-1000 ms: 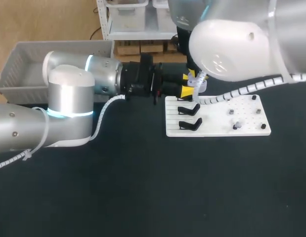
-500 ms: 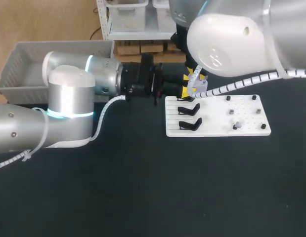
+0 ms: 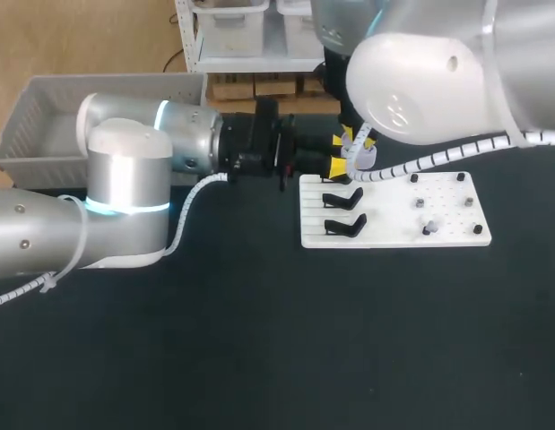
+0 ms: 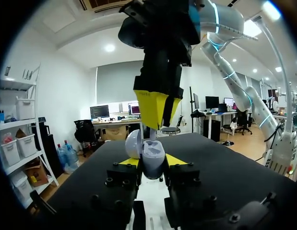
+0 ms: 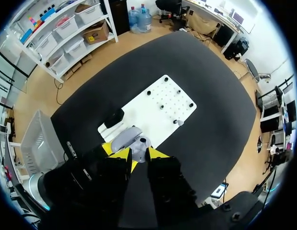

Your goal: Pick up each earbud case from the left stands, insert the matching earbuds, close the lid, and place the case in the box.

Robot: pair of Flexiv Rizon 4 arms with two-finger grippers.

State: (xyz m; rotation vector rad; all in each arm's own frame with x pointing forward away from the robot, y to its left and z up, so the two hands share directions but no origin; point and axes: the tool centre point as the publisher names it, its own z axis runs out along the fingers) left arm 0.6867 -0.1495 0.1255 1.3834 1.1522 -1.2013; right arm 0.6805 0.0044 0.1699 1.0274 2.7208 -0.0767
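White board [image 3: 385, 224] on black table [image 3: 259, 340]

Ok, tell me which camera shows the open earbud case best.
The left wrist view: the earbud case sits close up between the yellow tips of the left gripper, lid open. The right wrist view shows it from above, smaller, just ahead of the right gripper. In the head view the right arm hides most of it.
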